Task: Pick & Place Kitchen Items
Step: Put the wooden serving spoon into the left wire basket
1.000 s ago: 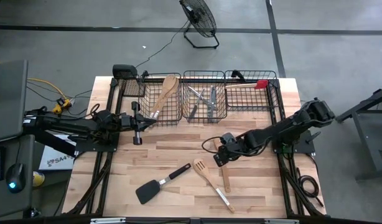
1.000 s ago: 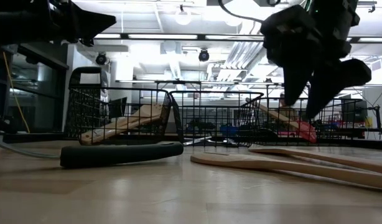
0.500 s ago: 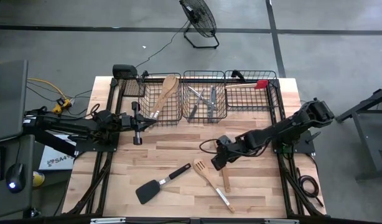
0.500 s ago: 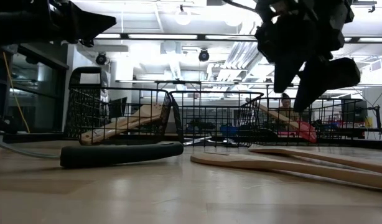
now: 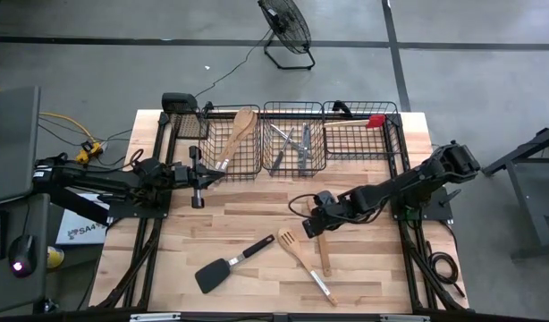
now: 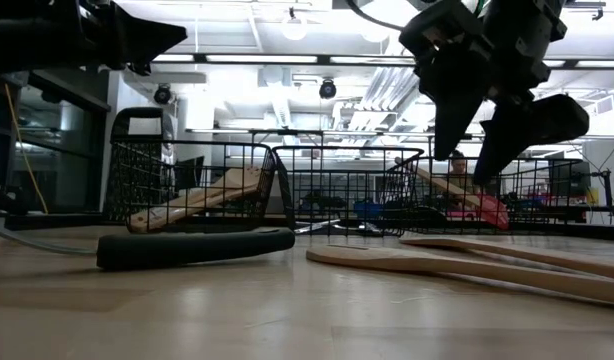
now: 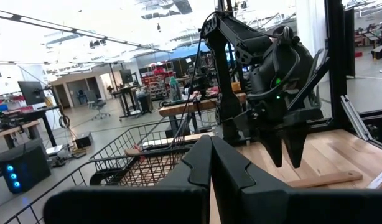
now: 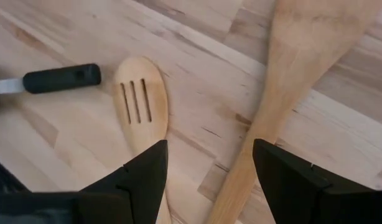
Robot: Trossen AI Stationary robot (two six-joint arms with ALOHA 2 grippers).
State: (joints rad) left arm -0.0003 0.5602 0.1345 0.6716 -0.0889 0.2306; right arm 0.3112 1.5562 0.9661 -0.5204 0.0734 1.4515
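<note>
Right gripper (image 5: pixel 316 224) hovers with jaws wide above wooden spoon (image 5: pixel 321 243) lying mid-table, right of slotted turner (image 5: pixel 293 246). Judged light, rigid, smooth; best grasped mid-handle. Left gripper (image 5: pixel 197 176), fingers together, waits at far left.

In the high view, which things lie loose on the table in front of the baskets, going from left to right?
Black turner → slotted wooden turner → wooden spoon, whose upper end is hidden under the right gripper.
</note>
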